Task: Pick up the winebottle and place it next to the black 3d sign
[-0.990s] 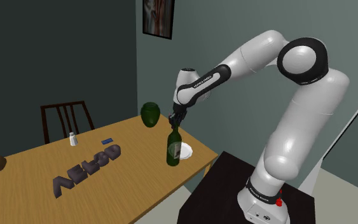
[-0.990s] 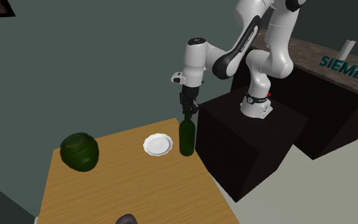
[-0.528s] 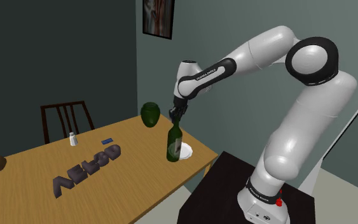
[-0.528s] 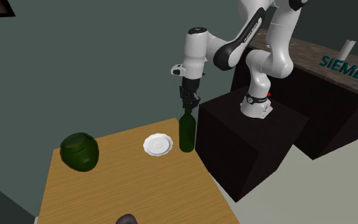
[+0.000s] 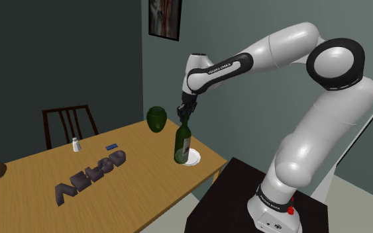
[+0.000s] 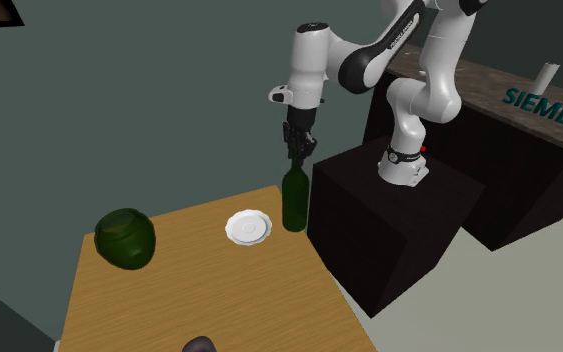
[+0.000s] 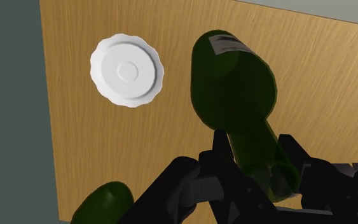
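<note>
Gripper [image 5: 185,114] hangs over the table [image 5: 145,182], pointing down. Jaws are narrow, clasping the neck of the dark green wine bottle [image 5: 183,143]; wrist view has the fingers [image 7: 220,153] on either side of the neck. Bottle is upright, near the table edge by the stand. Its base is just clear of the wood.

In the shoulder view:
- White plate [image 5: 193,158] sits just beside the bottle's base, at 4 o'clock.
- Round green vase [image 5: 155,118] is at 11 o'clock of the bottle.
- Black 3D sign [image 5: 89,175] lies flat at 8 o'clock, well apart from the bottle.
</note>
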Available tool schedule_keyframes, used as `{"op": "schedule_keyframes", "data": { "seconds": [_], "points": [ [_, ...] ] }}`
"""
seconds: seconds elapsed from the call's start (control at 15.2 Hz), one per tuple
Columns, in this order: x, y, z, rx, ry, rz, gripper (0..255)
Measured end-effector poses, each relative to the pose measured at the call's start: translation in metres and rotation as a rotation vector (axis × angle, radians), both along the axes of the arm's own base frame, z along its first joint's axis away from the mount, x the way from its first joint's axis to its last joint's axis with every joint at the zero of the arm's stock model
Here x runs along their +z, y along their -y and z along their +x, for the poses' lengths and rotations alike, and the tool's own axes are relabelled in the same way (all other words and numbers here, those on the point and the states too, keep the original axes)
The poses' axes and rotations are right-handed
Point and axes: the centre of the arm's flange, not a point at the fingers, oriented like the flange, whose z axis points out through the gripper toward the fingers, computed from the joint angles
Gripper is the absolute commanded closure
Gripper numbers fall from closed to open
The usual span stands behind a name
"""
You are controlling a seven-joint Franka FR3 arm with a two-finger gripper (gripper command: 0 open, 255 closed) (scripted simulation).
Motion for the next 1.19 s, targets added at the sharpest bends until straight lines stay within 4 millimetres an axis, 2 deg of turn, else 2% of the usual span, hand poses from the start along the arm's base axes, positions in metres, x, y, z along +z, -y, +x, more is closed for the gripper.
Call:
{"op": "schedule_keyframes", "data": {
  "seconds": [1.19],
  "points": [
    [0.094, 0.0, 0.002, 0.0, 0.0, 0.0, 255]
  ]
}}
